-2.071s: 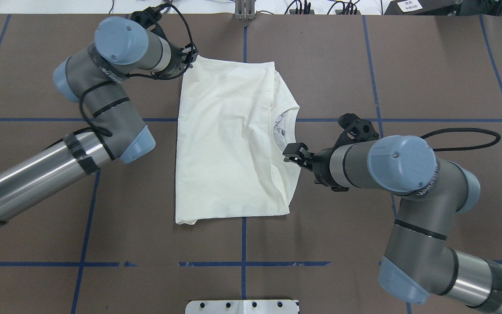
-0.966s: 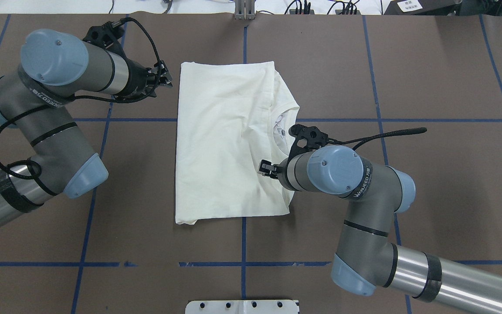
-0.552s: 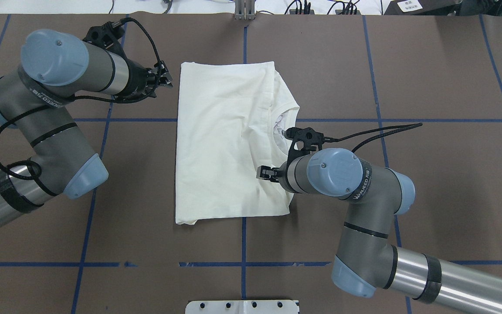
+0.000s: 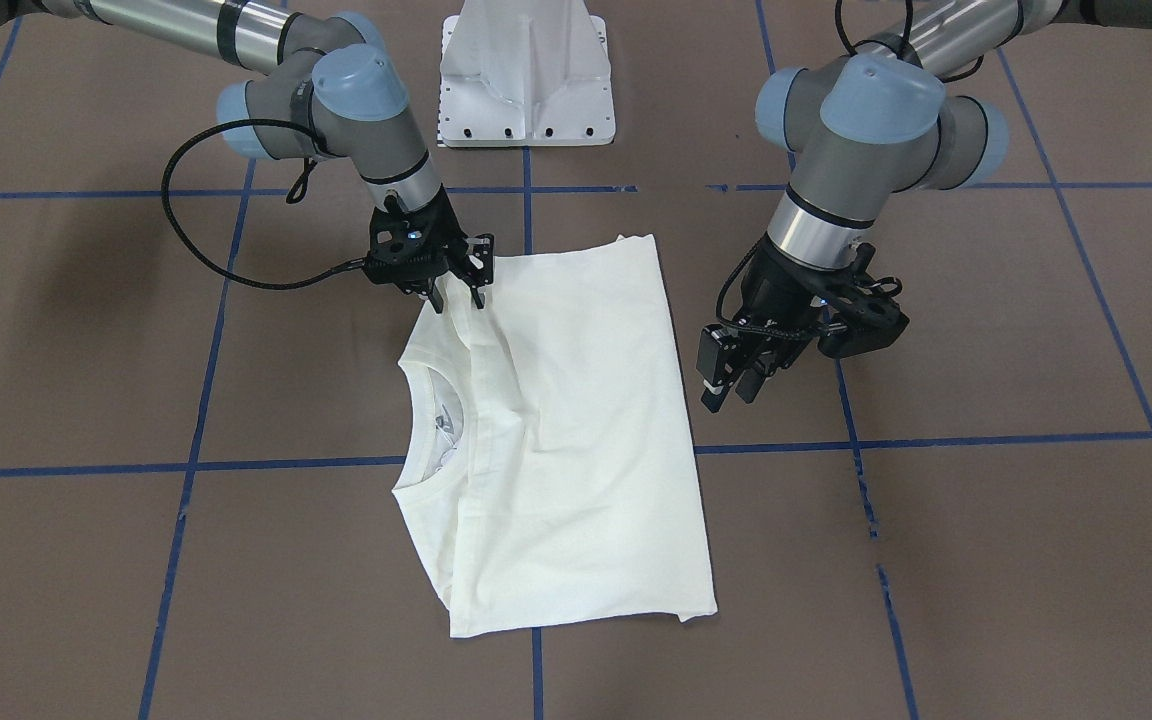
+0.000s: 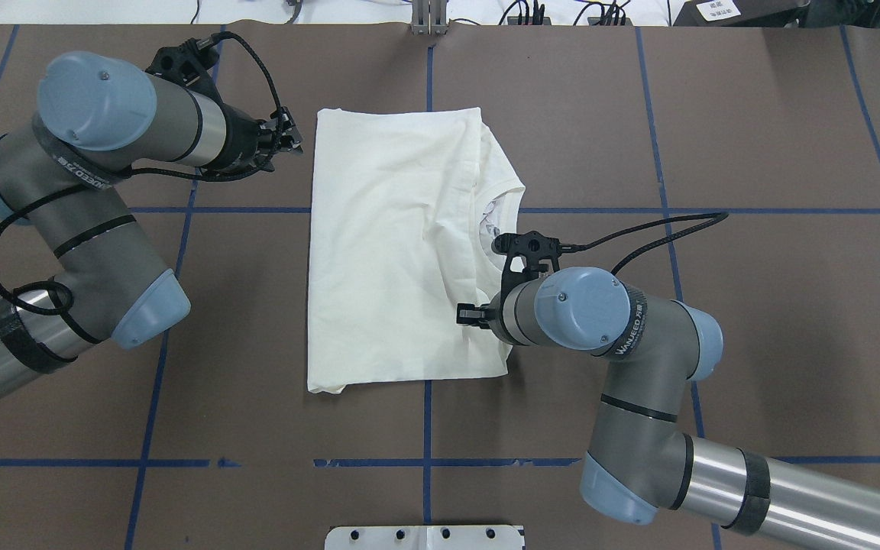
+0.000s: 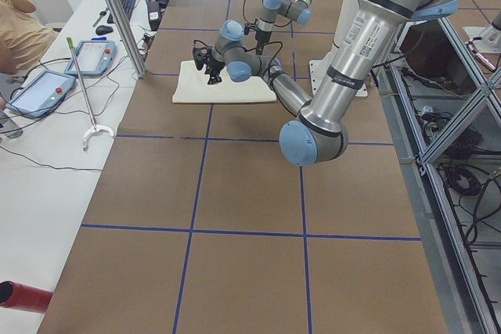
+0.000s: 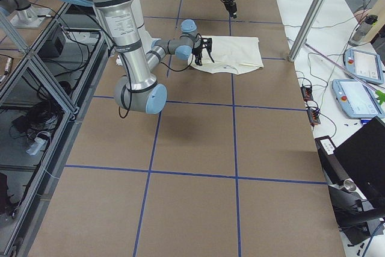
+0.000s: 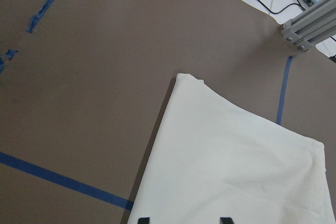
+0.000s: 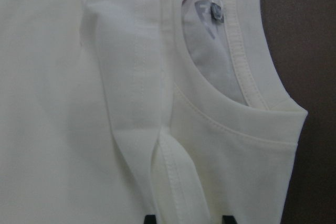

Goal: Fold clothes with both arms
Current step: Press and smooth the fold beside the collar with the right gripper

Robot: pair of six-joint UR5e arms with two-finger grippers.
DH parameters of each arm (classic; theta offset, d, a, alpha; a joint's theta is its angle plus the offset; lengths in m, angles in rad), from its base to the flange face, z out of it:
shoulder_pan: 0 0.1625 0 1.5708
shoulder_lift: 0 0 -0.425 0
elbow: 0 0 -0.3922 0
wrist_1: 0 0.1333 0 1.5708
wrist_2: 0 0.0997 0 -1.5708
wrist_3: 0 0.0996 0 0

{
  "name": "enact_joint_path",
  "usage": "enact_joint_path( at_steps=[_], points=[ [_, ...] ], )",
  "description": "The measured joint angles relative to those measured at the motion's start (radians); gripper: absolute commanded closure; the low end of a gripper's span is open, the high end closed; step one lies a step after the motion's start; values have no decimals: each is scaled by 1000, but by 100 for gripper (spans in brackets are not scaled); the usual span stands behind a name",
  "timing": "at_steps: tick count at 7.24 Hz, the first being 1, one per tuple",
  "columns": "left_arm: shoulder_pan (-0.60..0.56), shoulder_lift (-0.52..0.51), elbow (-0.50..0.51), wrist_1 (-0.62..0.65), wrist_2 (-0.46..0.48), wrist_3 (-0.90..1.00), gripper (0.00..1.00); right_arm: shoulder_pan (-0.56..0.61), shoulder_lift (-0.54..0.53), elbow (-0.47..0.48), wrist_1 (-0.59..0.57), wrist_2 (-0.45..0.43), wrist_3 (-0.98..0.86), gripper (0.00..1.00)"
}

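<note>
The cream-white T-shirt (image 5: pixel 394 252) lies at the middle of the brown matte surface (image 5: pixel 753 114), folded into a long, soft rectangle over a crossing of blue tape lines (image 5: pixel 715 210). Its far edge and the long edge on the robot's left run straight and crisp. The side on the robot's right is stepped, with layers of knit cloth bulging out at the shoulder. A small tab pokes out at the near left corner. The ribbed round neck (image 9: pixel 237 40) opens on that right side, and a grey printed label (image 9: pixel 202 11) shows inside it.

Over to the right arm (image 5: pixel 585 309), grey metal tube with light-blue caps: it bends over the shirt's near right part. The black right tool (image 4: pixel 456 298) points down at the cloth just beside the neck. In its wrist view the two fingertips (image 9: pixel 150 219) stand apart, jaws spread. A rounded, stitched ridge of cloth (image 9: pixel 176 182) rises between them, and nothing is clamped.

The left arm (image 5: pixel 96 92) holds the black left tool (image 5: pixel 296 143) just off the shirt's far left corner, with a strip of brown showing between them. Its jaws are spread too and hold nothing, and its wrist view looks down on that square corner.

Brown surface shows on every side of the shirt, widest to the left and right. The white metal base plate (image 4: pixel 526 70) sits well apart at the robot's edge.
</note>
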Motion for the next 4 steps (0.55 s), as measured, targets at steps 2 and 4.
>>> enact_joint_path(
  at_steps=[2, 4],
  points=[
    [0, 0, -4, 0, -1, 0, 46, 1, -2, 3, 1, 7, -1, 100],
    [1, 0, -6, 0, 0, -1, 46, 13, -14, 22, 1, 13, -2, 100]
  ],
)
